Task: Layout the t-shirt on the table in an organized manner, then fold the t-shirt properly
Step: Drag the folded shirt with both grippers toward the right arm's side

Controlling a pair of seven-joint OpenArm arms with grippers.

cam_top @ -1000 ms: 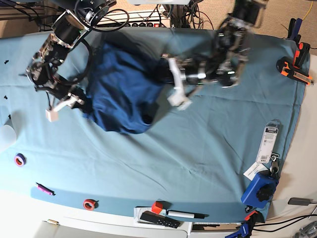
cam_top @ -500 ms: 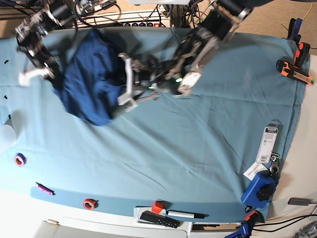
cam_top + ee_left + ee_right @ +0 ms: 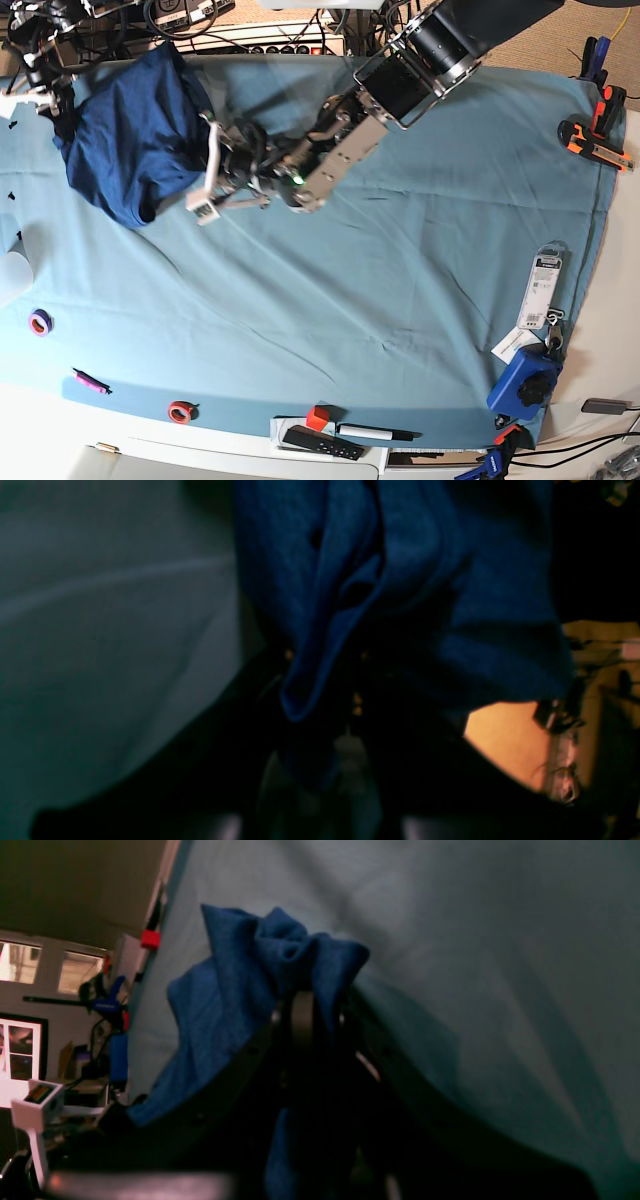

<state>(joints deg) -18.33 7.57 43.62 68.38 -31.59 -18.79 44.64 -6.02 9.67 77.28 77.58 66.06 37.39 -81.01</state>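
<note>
Both arms are up at the far left corner of the tabletop (image 3: 400, 300), and the shirt (image 3: 135, 140) hangs bunched between them, part of it draped off the cloth edge. This reads as the layout step: the shirt is lifted and stretched, not yet spread flat, so folding looks a long way off.

Right end effector (image 3: 305, 1005): the wrist view shows its dark fingers closed tight with blue knit pinched between them and a crumpled tuft sticking out above the tips. It's gripping the shirt, with the teal cloth well below. In the base view that arm sits at the top left corner, mostly cut off by the frame.

Left end effector (image 3: 205, 165): it reaches across from the right of the base view to the shirt's near edge. Its wrist view is dark and blurred, filled with folds of blue fabric hanging right over the fingers. The fabric drapes from where the tips should be, so it appears clamped on the shirt too, though the fingertips themselves are hard to make out.

Next move, as I judge it: pull the two grips apart to take out the bunching, bring the shirt back toward the middle, and lower it so it lands flat. The risk is a hem slipping out or the cloth landing doubled over.
</note>
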